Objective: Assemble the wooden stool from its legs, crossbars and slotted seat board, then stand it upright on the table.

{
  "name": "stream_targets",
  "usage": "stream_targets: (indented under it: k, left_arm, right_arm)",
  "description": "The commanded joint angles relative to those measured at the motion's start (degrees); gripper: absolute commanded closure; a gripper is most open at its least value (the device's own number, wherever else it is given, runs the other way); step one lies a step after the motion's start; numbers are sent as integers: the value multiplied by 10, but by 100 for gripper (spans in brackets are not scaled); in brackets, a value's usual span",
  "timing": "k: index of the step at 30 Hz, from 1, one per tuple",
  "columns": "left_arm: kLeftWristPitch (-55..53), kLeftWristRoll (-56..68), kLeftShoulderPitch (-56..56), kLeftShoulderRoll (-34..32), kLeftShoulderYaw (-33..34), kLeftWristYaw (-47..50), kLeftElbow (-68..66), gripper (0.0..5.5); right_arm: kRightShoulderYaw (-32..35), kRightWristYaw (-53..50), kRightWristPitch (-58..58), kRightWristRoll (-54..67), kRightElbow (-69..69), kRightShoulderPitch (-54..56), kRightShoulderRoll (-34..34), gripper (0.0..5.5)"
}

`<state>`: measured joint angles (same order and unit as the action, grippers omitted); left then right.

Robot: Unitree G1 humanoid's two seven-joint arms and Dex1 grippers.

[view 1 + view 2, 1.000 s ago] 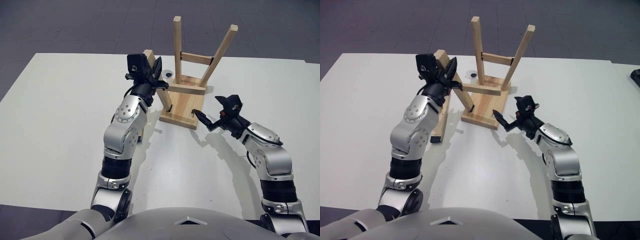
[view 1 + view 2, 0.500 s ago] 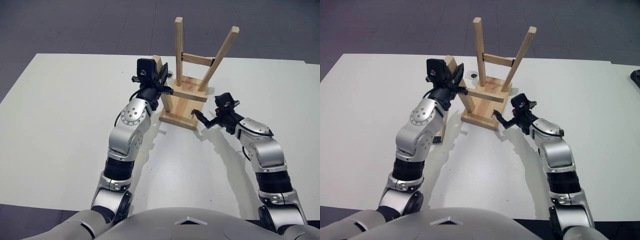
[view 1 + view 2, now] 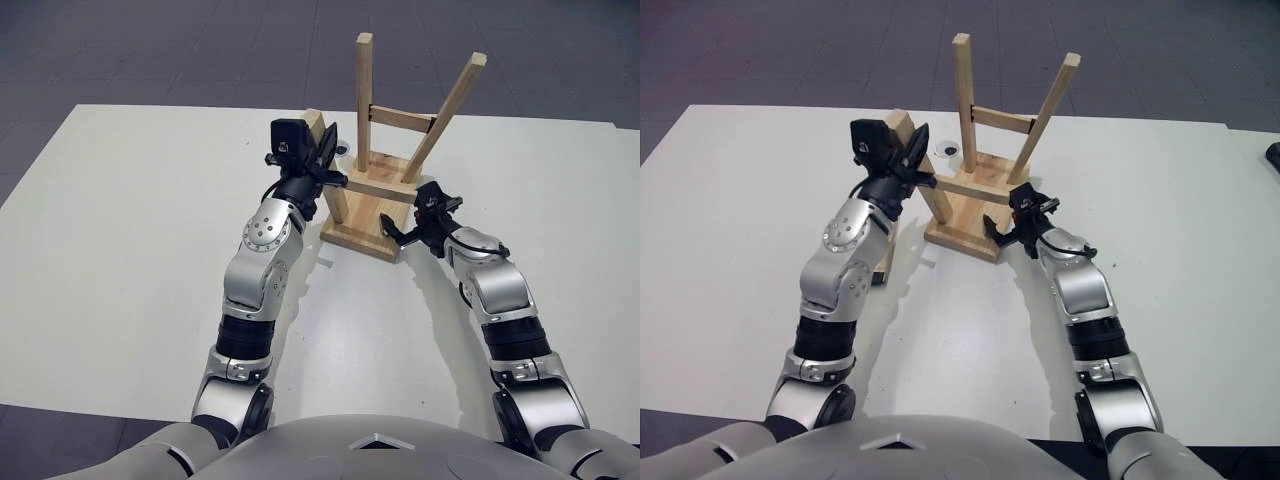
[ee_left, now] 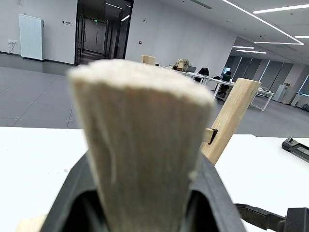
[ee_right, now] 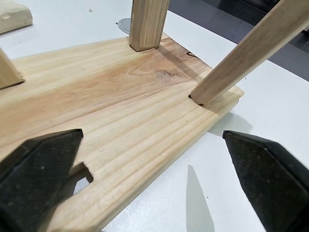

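On the white table [image 3: 120, 230] we see the stool [image 3: 363, 100] upturned, its seat board [image 3: 358, 238] lying flat. Our left gripper [image 3: 322, 160] clamps a third leg [image 4: 140, 130] at the board's left side. Our right gripper [image 3: 405, 218] gapes wide astride the board's near corner.

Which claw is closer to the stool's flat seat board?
The right. The right gripper sits open at the near right corner of the seat board. The left gripper is higher up, shut on a leg above the board's left side.
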<state>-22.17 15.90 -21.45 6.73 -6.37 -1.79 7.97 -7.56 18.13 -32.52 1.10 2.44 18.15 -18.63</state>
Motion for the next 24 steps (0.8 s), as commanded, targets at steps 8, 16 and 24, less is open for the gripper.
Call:
stream_targets:
  k: [8, 16, 24]
  left_arm:
    - [13, 37, -10, 39, 33, 11, -5, 250]
    - [-25, 82, -86, -24, 89, 19, 158, 122]
    - [-175, 75, -84, -179, 160, 28, 187, 14]
  right_arm:
    - [-7, 11, 3, -13, 24, 3, -4, 10]
    - [9, 10, 9, -13, 11, -14, -11, 10]
    - [105, 3, 15, 35, -127, -102, -15, 10]
